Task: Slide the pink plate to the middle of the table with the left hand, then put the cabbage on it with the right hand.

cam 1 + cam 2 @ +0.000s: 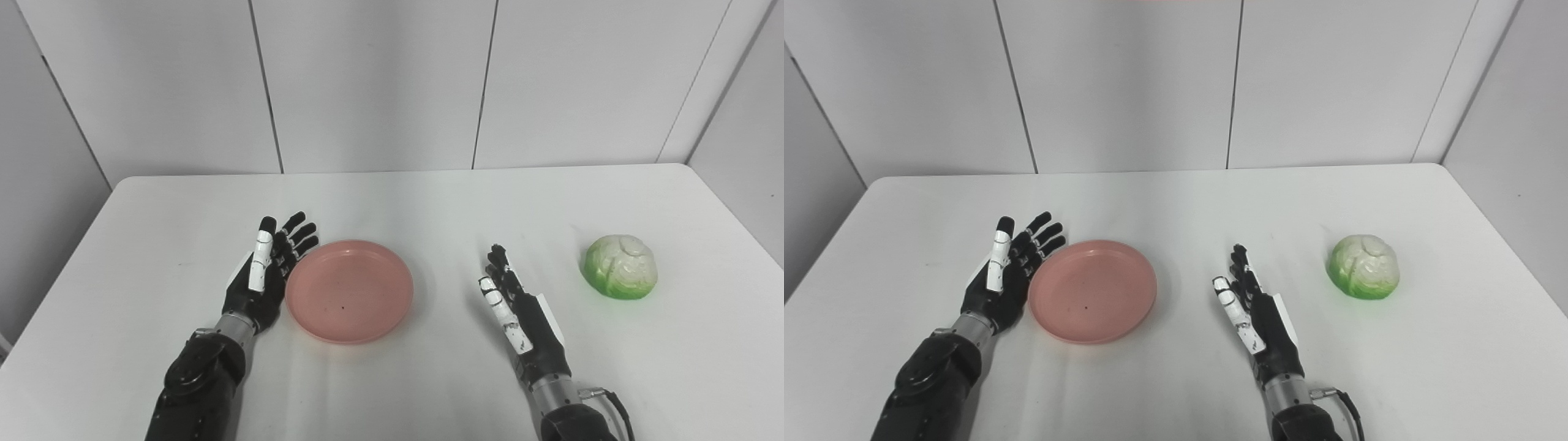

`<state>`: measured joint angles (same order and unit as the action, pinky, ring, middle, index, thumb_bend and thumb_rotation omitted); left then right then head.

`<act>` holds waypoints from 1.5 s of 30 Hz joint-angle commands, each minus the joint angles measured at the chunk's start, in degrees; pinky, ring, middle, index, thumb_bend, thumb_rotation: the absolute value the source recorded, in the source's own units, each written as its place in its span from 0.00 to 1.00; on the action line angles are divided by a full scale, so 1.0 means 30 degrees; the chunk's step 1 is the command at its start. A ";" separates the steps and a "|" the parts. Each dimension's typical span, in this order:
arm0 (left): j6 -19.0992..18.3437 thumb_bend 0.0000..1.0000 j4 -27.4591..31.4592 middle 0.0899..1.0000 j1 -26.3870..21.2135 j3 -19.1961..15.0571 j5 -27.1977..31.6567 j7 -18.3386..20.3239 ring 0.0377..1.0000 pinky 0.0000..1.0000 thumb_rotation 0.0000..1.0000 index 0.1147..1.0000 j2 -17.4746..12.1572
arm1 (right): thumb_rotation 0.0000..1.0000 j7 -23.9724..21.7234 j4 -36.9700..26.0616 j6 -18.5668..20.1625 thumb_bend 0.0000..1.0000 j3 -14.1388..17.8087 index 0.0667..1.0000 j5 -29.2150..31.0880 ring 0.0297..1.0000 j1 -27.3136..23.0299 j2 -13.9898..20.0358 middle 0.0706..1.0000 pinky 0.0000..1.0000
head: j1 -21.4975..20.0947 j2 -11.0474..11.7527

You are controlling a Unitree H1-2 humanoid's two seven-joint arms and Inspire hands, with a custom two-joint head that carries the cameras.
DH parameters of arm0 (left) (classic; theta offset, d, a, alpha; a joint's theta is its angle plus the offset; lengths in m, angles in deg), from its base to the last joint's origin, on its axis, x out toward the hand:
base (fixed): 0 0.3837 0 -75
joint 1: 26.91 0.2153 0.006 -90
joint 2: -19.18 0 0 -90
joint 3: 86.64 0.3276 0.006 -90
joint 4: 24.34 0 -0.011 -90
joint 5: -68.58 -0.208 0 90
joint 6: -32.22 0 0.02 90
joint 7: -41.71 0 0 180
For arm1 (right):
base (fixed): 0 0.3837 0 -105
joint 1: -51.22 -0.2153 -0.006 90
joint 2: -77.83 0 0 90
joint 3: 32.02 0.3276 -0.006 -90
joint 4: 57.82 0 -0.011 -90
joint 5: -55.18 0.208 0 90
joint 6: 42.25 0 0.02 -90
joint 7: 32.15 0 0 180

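From my seat at the controls I look down on a white table (429, 202) with rounded far corners, its matte top faintly scuffed and softly shadowed under even, diffuse light. Behind it stands a wall of pale grey panels (373, 86) split by thin dark vertical seams. On either side, angled panels (1513, 122) close in, boxing the table into a plain, bare enclosure.

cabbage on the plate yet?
No, the cabbage sits on the table right of the right hand, and the pink plate is empty.
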<state>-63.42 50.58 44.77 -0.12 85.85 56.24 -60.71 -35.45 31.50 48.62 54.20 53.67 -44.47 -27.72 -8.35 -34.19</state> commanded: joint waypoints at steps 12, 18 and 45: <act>-0.0050 0.75 0.3169 0.97 0.1635 0.1584 -0.0279 0.0428 0.99 1.00 0.95 0.96 0.1124 | 0.83 0.0096 -0.0671 0.0403 0.63 -0.0294 1.00 -0.0269 0.98 -0.0423 -0.0443 1.00 0.99 | -0.0433 -0.0337; -0.0930 0.76 0.3866 0.98 0.2027 0.2038 -0.0049 0.0528 1.00 1.00 0.96 0.98 0.1219 | 0.84 0.0146 -0.0662 0.0420 0.65 -0.0269 1.00 -0.0396 0.98 -0.0462 -0.0420 1.00 0.99 | -0.0384 -0.0434; 0.2323 0.69 0.3117 0.99 0.2679 0.2473 -0.2509 -0.0159 1.00 1.00 0.96 0.99 0.1259 | 0.88 0.0663 -0.0821 0.0392 0.66 0.0105 1.00 -0.0283 1.00 -0.0682 -0.0652 1.00 1.00 | -0.0531 -0.0841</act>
<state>-59.36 59.72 53.58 7.96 79.26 56.86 -57.08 -33.63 31.26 49.57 54.66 52.84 -44.55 -29.23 -10.02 -36.74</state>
